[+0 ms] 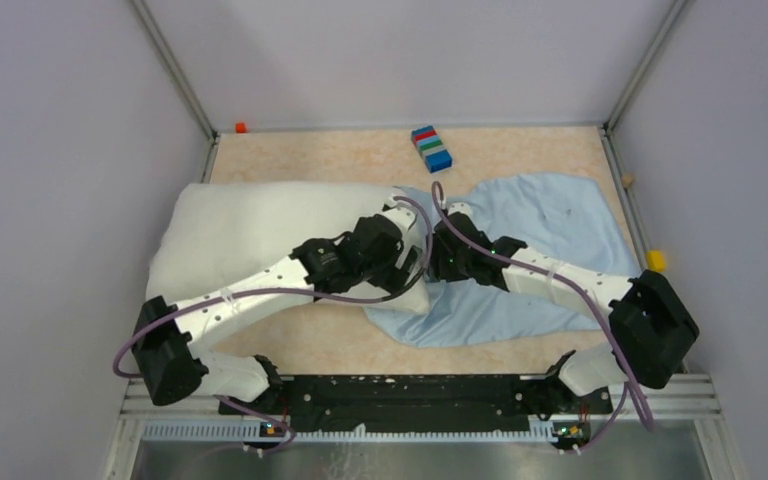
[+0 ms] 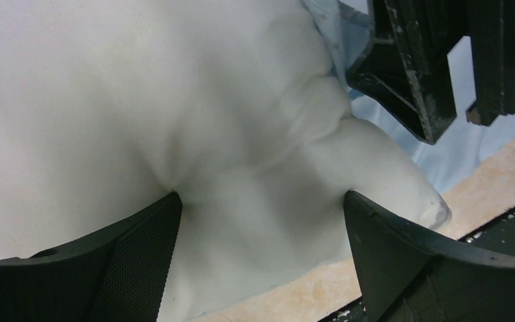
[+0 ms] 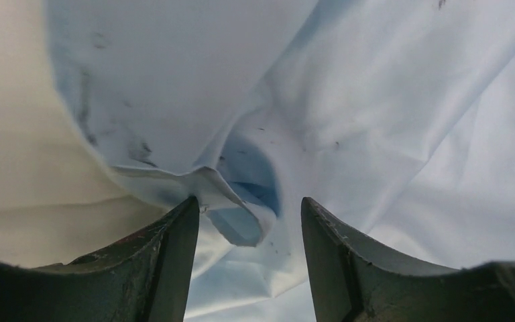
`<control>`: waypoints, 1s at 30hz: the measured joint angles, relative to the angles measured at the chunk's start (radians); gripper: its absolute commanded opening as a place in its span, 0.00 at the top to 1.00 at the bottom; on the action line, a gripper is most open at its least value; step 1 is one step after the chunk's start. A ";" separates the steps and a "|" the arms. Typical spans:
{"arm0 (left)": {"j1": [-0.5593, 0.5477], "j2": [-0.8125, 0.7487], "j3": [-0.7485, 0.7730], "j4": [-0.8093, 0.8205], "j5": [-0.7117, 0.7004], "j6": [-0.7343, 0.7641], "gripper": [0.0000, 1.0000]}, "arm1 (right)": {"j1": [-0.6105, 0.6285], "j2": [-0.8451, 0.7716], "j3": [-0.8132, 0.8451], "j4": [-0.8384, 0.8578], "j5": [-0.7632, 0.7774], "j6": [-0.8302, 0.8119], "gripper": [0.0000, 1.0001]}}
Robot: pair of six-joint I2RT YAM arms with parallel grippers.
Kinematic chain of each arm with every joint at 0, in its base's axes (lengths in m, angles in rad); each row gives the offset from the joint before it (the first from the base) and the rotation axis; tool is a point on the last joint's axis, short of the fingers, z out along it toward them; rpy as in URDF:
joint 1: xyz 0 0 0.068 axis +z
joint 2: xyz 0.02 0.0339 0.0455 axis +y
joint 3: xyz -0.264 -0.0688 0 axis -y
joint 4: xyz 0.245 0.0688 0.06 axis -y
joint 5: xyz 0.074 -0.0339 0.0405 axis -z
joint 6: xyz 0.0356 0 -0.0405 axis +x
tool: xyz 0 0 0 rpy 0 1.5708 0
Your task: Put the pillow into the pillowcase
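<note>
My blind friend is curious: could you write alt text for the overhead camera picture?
Two white robot arms reach across a table and meet where a plump off-white pillow, on the left, touches a crumpled light-blue pillowcase, on the right. Small coloured blocks lie behind.

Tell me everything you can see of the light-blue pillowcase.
The pillowcase is thin light-blue fabric, wrinkled and dotted with dark specks. It lies spread on the table right of centre, its left edge meeting the right end of the pillow. The right arm reaches over it; a folded hem sits between the fingers of the open right gripper.
</note>
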 measured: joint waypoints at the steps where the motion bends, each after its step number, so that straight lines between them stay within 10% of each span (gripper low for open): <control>1: -0.003 0.014 0.000 0.000 -0.019 -0.014 0.25 | 0.000 0.006 -0.011 0.000 0.004 0.006 0.43; 5: -0.010 0.060 0.000 0.008 -0.120 -0.077 0.73 | 0.001 0.036 -0.063 0.000 0.012 0.024 0.49; 9: -0.009 0.085 0.008 0.024 -0.166 -0.091 0.99 | 0.001 0.041 -0.101 0.000 0.012 0.039 0.54; 18: 0.023 0.093 0.039 0.047 -0.155 -0.083 1.00 | 0.012 0.042 -0.103 0.005 0.024 0.056 0.79; 25: 0.046 0.082 0.039 0.067 -0.122 -0.072 1.00 | 0.038 0.032 -0.064 -0.029 0.039 0.064 0.58; 30: 0.055 0.066 0.039 0.077 -0.105 -0.068 1.00 | 0.048 0.023 -0.018 -0.055 0.055 0.078 0.63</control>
